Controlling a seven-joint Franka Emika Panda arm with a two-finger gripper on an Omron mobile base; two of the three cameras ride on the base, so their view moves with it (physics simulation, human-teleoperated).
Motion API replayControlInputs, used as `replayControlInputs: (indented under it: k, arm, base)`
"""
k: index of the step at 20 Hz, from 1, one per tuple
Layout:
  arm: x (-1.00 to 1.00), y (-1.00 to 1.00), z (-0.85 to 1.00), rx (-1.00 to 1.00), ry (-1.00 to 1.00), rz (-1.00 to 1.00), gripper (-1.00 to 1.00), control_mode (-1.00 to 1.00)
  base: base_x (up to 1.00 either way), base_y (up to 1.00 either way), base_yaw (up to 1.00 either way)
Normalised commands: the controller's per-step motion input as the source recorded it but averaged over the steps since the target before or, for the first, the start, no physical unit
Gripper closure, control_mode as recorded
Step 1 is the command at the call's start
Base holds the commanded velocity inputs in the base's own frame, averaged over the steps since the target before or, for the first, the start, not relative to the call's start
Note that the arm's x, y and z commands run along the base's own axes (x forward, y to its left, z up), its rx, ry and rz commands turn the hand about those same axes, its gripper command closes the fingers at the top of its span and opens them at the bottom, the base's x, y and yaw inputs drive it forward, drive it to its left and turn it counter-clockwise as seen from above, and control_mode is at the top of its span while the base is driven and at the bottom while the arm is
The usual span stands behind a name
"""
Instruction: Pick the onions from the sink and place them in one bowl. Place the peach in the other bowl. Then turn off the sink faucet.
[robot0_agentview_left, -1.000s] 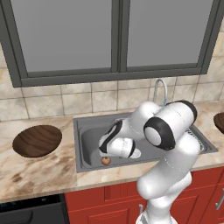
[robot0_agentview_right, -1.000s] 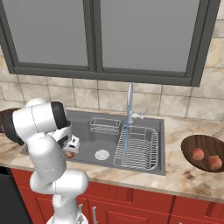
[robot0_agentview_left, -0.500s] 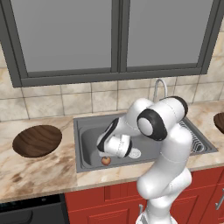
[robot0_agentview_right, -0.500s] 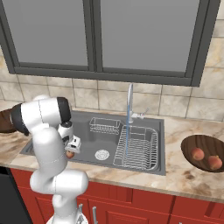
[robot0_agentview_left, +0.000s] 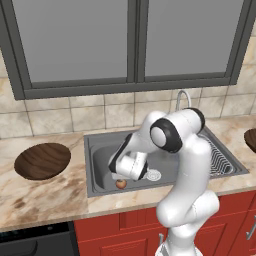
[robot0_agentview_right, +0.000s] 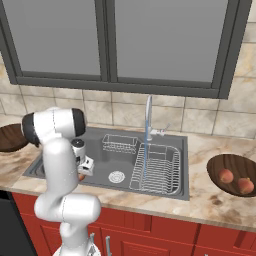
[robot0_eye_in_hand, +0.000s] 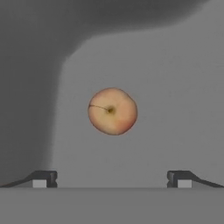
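The peach (robot0_eye_in_hand: 112, 111), orange-red with a pale patch and its stem pit facing the camera, lies on the grey floor of the sink (robot0_agentview_left: 100, 155) at its front left. My gripper (robot0_eye_in_hand: 111, 179) hovers straight above the peach, open, with nothing between its fingers. From the left base view, the hand hangs just over the peach (robot0_agentview_left: 120, 184). Two onions (robot0_agentview_right: 226, 175) (robot0_agentview_right: 245, 185) rest in the wooden bowl (robot0_agentview_right: 220, 165) on the right counter. The other bowl (robot0_agentview_left: 42, 160) stands on the left counter with nothing in it. Water runs from the chrome faucet (robot0_agentview_right: 148, 117).
A wire dish rack (robot0_agentview_right: 157, 170) fills the sink's right half and a small wire basket (robot0_agentview_right: 120, 143) sits at its back. The round white drain (robot0_agentview_right: 116, 176) is mid-basin. The sink's left wall is close to the hand. Red cabinets run below the marble counter.
The arm has swung a little to the left and the hand has sunk slightly closer over the peach. The peach, bowls and onions have not moved.
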Motion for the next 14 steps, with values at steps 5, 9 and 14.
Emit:
replayControlInputs:
  k: [5, 9, 14]
  arm:
    - [0.21, 0.0, -0.17, 0.0, 0.0, 0.0, -1.0, -1.0]
    - [0.12, 0.0, -0.19, 0.0, 0.0, 0.0, -1.0, -1.0]
    - [0.12, 0.03, -0.21, 0.0, 0.0, 0.0, -1.0, -1.0]
  base:
    - [0.0, 0.0, 0.0]
    - [0.0, 0.0, 0.0]
    - [0.0, 0.0, 0.0]
